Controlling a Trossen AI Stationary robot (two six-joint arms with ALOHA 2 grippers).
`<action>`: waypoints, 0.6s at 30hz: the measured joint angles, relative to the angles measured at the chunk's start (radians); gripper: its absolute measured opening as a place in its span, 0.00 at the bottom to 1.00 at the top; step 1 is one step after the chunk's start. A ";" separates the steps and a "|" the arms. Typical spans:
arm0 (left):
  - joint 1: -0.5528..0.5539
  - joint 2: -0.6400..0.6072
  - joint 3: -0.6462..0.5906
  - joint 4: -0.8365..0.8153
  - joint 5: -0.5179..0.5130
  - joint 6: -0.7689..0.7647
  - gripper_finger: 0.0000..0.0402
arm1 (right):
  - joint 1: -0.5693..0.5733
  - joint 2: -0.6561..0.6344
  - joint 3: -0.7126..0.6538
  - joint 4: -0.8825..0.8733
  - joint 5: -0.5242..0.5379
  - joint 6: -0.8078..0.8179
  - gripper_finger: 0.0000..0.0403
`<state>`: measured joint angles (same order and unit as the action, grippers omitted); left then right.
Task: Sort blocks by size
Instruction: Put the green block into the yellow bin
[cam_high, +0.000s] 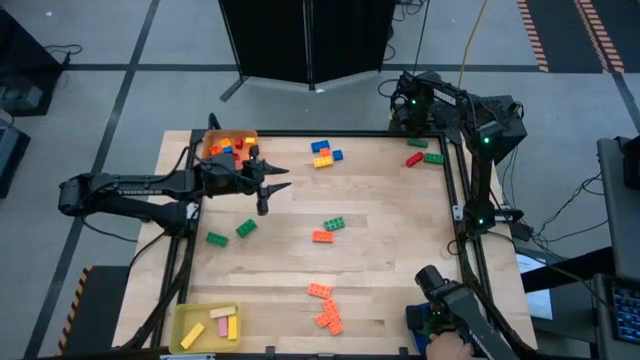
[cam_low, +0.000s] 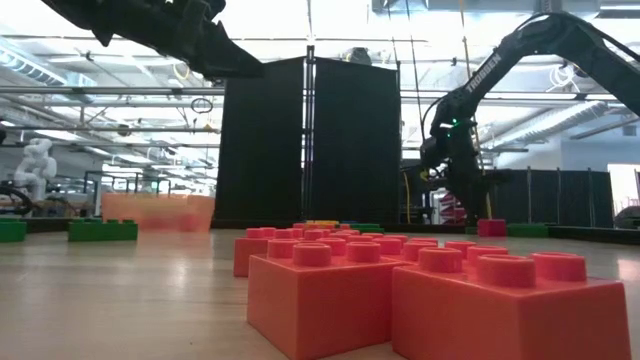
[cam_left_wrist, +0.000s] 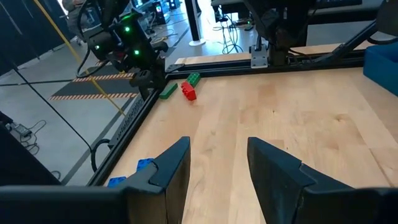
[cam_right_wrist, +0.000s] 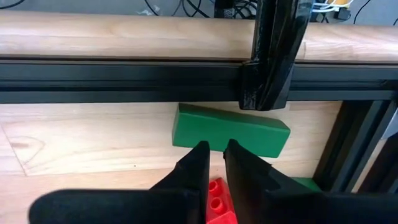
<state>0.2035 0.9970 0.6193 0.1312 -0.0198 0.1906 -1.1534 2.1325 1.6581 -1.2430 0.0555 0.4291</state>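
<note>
Pale wood planks form your table (cam_high: 380, 250), framed by black rails, with black curtains beyond. "TROSSEN" reads on the right arm. Your right gripper (cam_right_wrist: 213, 163), jaws narrow, meets a green block (cam_right_wrist: 230, 132) at two o'clock. Your left gripper (cam_left_wrist: 217, 165) hovers empty, half-spread, at ten o'clock.

Blocks (cam_high: 325, 231) mid-table, trays (cam_high: 206, 327) at left corners

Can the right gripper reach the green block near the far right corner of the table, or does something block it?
Probably yes. The right gripper is already down at the green block, fingers nearly together at its edge. Only the black frame post stands close behind it, not in between.
</note>
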 joint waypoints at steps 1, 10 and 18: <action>0.000 0.000 0.000 0.001 0.000 0.000 0.40 | 0.000 0.003 0.000 0.000 0.000 0.003 0.11; 0.000 0.000 0.001 0.020 -0.001 0.016 0.40 | 0.000 0.042 0.000 -0.017 -0.040 0.009 0.11; 0.000 0.000 0.001 0.020 -0.001 0.032 0.40 | 0.000 0.041 0.000 -0.017 -0.058 -0.012 0.11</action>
<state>0.2035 0.9970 0.6201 0.1509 -0.0208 0.2228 -1.1530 2.1738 1.6581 -1.2602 -0.0024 0.4174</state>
